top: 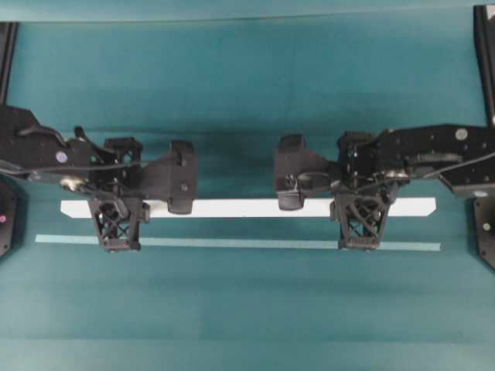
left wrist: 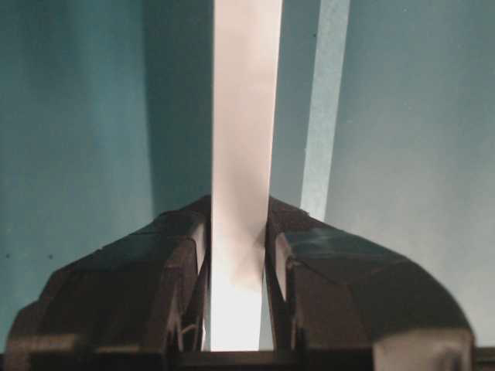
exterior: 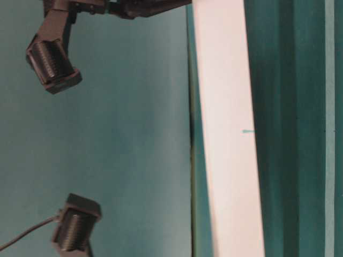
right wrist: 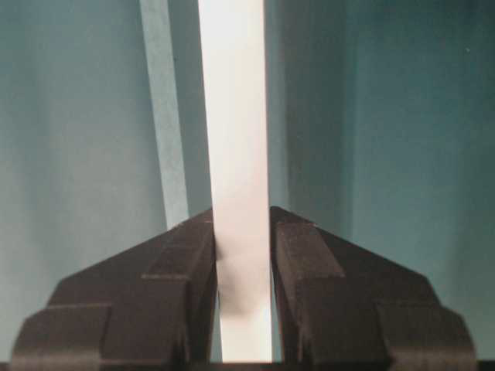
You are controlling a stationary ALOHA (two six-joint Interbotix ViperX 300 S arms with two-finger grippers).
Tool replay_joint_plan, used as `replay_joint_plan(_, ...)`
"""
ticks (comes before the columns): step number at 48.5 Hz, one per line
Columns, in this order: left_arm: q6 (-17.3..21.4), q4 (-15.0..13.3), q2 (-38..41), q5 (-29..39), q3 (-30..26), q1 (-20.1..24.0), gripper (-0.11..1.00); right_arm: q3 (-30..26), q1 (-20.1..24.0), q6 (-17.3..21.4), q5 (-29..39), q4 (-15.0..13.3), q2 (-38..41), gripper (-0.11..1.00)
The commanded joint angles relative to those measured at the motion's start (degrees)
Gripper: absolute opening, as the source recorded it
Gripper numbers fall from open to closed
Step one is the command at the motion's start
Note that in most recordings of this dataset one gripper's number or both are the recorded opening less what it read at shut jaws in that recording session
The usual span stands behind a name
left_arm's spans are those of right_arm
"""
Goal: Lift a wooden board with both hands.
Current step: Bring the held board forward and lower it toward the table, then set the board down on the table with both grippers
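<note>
Now: both grippers pinching the wooden board (top: 247, 208).
Left gripper (top: 117, 224) and right gripper (top: 360, 224) clamp it near opposite ends; tape strip (top: 240, 243) lies just beside, nothing blocking.

One wooden board (top: 247, 207), one tape strip (top: 232, 243), two grippers.

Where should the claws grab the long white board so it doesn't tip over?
Probably near both ends, like now. The wooden board is long, narrow and flat, so one middle grip would likely let it tilt. The left claw and right claw come down from above, fingers pinching its two long edges, as both wrist views show. The thin tape strip lies apart.
</note>
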Motion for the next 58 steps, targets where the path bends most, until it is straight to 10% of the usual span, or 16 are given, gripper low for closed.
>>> replay_joint_plan(1, -0.1, 0.1, 0.3, -1.5, -0.1, 0.0, 0.17, 0.4, 0.7, -0.4, -2.0, 0.5, 1.1, 0.22)
replay_joint_plan(58, -3.8, 0.1, 4.3, -11.2, 4.1, -3.0, 0.17, 5.6, 3.6, -0.2, -13.6, 0.6, 6.6, 0.22)
